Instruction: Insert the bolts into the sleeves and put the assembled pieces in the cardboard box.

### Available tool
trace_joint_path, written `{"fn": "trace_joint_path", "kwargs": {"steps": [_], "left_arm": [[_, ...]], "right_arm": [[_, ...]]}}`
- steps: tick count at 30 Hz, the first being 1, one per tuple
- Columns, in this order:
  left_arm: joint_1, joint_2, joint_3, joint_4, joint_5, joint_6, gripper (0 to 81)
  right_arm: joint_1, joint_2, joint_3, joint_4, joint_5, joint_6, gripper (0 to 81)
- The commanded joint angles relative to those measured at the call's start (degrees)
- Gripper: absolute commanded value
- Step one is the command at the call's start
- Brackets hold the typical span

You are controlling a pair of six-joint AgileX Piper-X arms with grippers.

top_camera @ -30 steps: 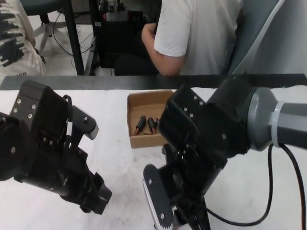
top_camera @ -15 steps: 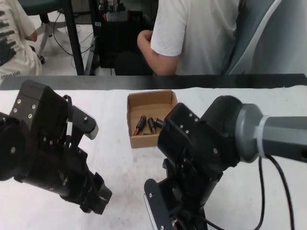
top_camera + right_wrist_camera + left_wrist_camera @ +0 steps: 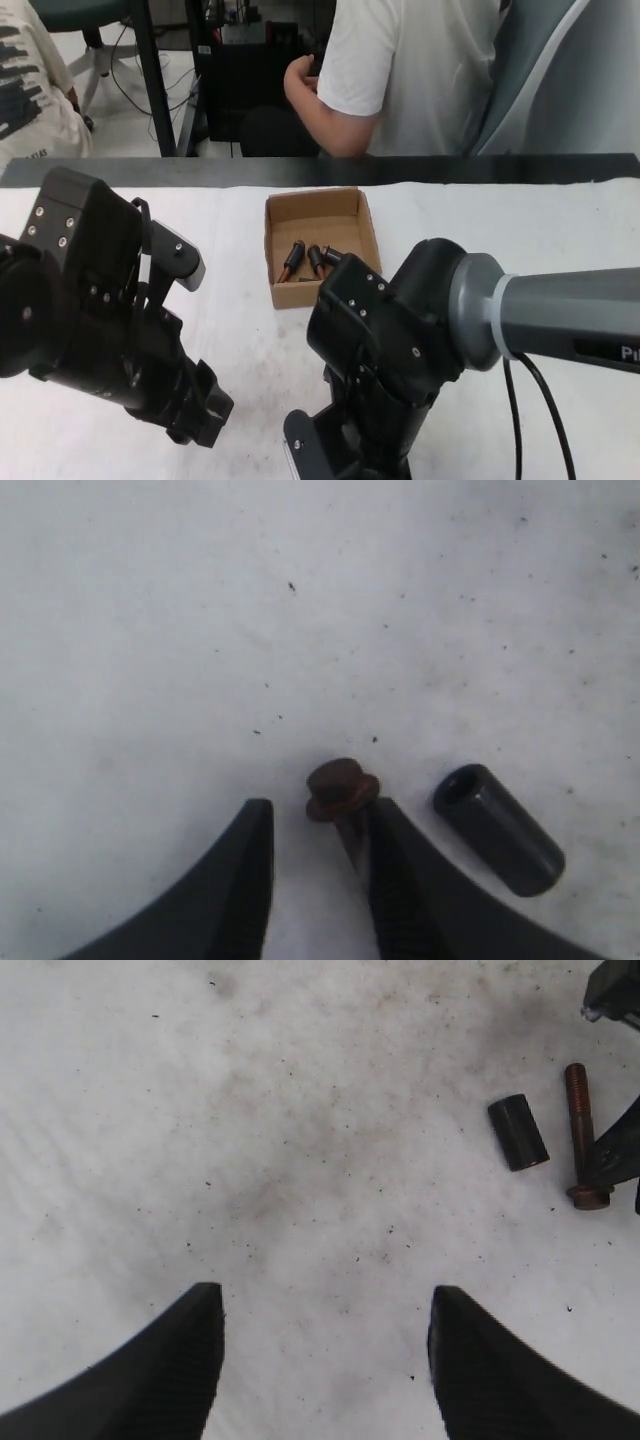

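Note:
A rusty bolt (image 3: 342, 785) lies on the white bench with its head between the fingertips of my right gripper (image 3: 320, 825), which is open; the shank rests against one finger (image 3: 400, 890). Just outside that finger lies a loose black sleeve (image 3: 497, 828). My left gripper (image 3: 325, 1305) is open over bare bench, with the same sleeve (image 3: 518, 1132) and bolt (image 3: 582, 1130) off to one side. The cardboard box (image 3: 345, 210) stands at the bench's middle rear and holds a few assembled pieces (image 3: 308, 260). The right arm (image 3: 400, 340) is bent low near the front edge; the left arm (image 3: 100, 310) is at the front left.
Part of the right arm's gripper (image 3: 615, 1150) shows right beside the bolt in the left wrist view. A cable (image 3: 530, 400) trails from the right arm over the bench. A seated person (image 3: 410, 70) is behind the bench's dark far edge.
The right arm has sunk lower and shifted slightly toward the front left, uncovering more of the box. The left arm has stayed still.

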Motion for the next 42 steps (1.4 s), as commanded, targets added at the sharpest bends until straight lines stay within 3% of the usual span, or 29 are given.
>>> {"fn": "trace_joint_path", "kwargs": {"steps": [1,42], "left_arm": [[0.1,-0.5,-0.1,-0.3,0.3,-0.4,56.3],[0.1,-0.5,-0.1,0.6,0.7,-0.4,56.3]], "right_arm": [[0.2,-0.1,-0.3,-0.3,-0.4,0.1,30.0],[-1.9,-0.1,-0.1,0.2,-0.4,-1.2,30.0]]}}
